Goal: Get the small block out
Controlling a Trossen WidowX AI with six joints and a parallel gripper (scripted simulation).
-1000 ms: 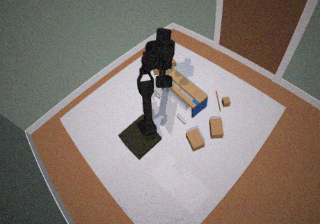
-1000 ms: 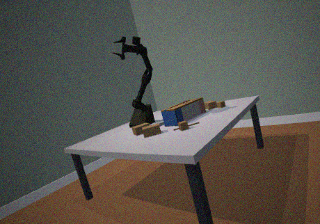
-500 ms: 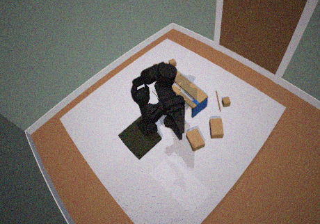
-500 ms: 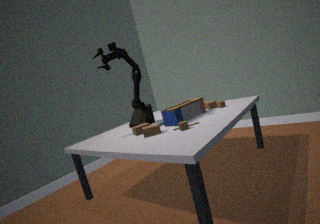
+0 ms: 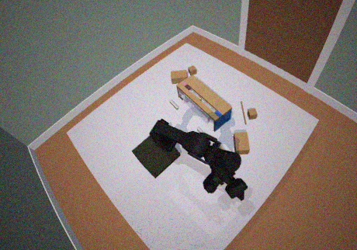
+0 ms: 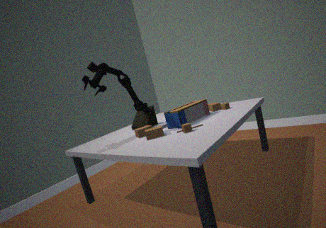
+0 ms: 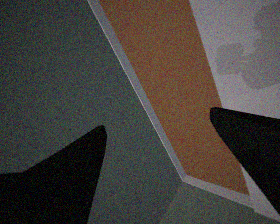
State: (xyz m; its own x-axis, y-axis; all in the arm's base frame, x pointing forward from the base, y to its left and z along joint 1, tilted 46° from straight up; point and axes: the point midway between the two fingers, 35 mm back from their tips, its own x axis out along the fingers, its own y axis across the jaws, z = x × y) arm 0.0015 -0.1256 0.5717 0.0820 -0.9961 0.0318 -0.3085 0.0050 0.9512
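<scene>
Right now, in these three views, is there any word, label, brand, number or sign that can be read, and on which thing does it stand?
None: no readable text in any view.
Box: plain tan top and blue end, no label visible.
Tan blocks: bare faces.
Arm base and open pincer: dark, no brand visible.
Wrist view: only wall, floor and table edge, no writing.

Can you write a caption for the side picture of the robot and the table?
Black arm raises its open, empty gripper high above the table, away from the box.
</scene>
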